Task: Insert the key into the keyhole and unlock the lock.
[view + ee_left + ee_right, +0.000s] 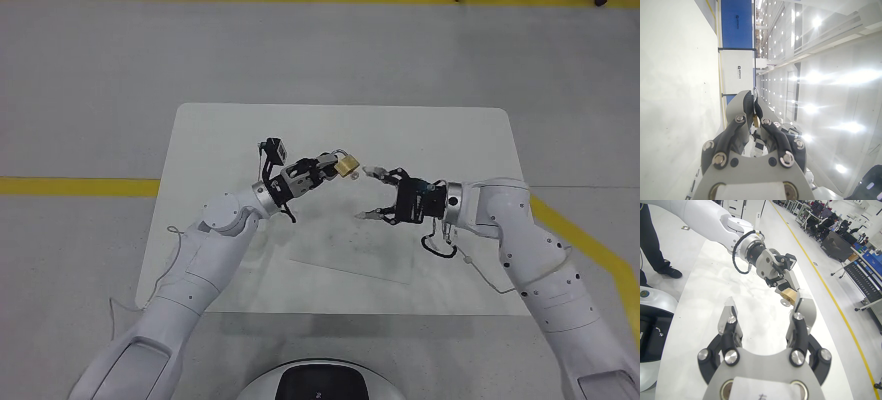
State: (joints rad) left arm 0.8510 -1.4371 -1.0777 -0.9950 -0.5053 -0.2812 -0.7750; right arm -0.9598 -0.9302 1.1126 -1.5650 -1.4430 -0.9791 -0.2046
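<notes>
Up over the middle of the white table [450, 130], the little gold lock [788, 295] is pinched tight in the left gripper [791, 290] and held off the table top. A small silver key [785, 302] sticks out of the end of the lock, on the side that faces the right gripper [764, 300]. The right gripper is spread wide with nothing in it. One of its fingers [804, 306] is just beside the lock, and the other is well apart from it. Both grippers are well away from every edge of the table, with bare table top under them. Past the table's sides, a yellow line [80, 186] runs along the grey floor. In the left wrist view, a blue and white board [736, 37] stands beyond the table's edge, with print on it.
</notes>
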